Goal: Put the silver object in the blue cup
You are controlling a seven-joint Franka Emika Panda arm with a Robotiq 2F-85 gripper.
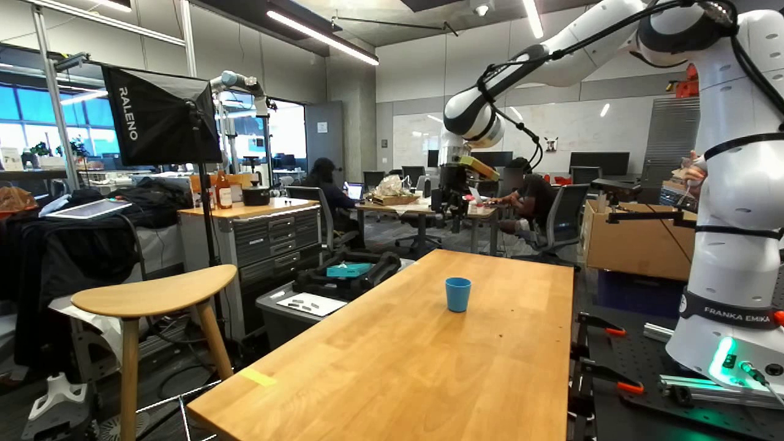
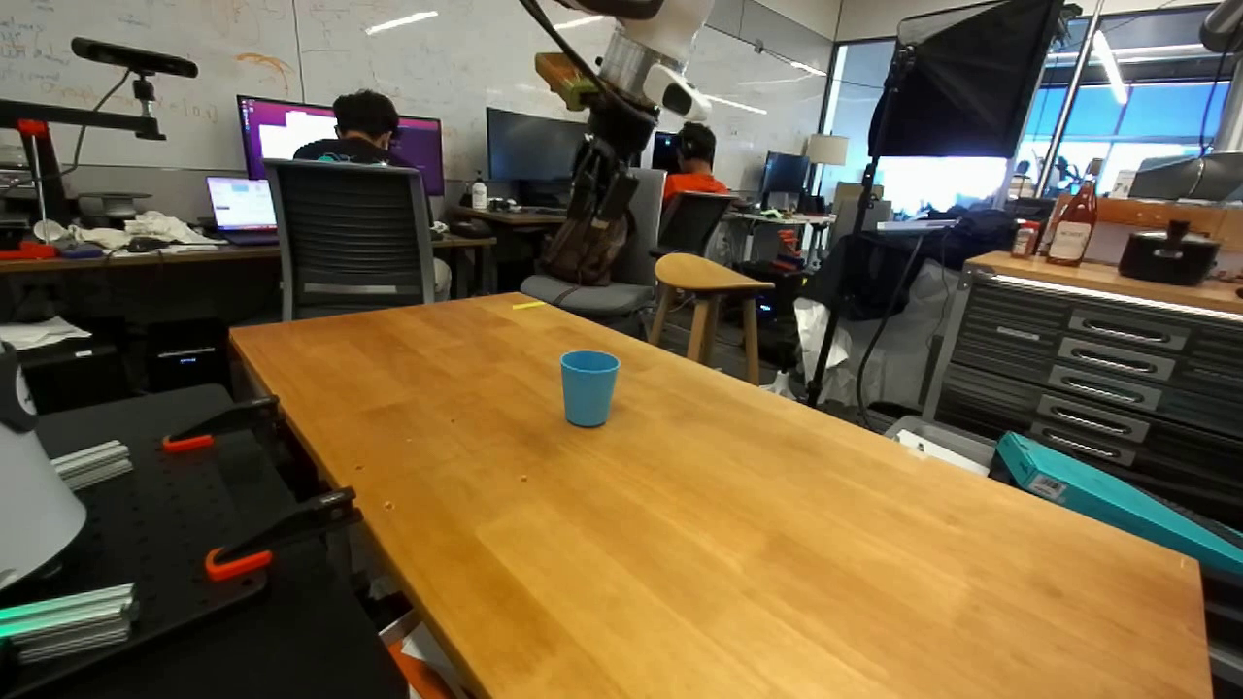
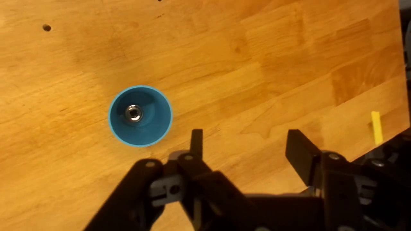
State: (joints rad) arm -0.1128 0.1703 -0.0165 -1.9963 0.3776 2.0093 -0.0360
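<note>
Silver obj. (image 3: 133, 113) sits inside the blue cup (image 3: 157, 122), off-centre at the bottom, & the cup stands upright on the worktop (image 3: 224, 80), so the placing step looks done; next move prob. calls only for backing the hand (image 3: 244, 144) away w/o clipping the cup. Hand's high over the worktop, jaws wide apart, nothing btwn them. Only the wrist view looks down into the cup & shows the obj.; both exterior views hide it behind the cup's wall but show the hand well above the cup.

Wooden stool (image 1: 156, 291), whiteboard (image 2: 427, 63), bright windows (image 1: 27, 107)
</note>
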